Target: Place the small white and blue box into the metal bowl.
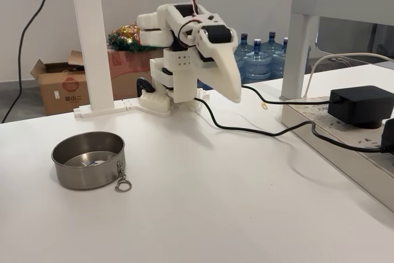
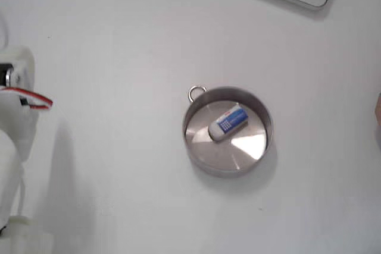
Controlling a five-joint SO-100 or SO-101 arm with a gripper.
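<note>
White tabletop: from above I see the small white and blue box (image 2: 228, 122) lying flat inside the metal bowl (image 2: 202, 159); side-on I barely glimpse it. My gripper (image 1: 232, 93), fingers together, hangs empty, well apart from the bowl.

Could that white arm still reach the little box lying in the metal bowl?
Probably yes. The box lies flat in the open bowl, nothing covers it, and the table between bowl and folded-back gripper is bare. The bowl's wall might crowd the fingers.
</note>
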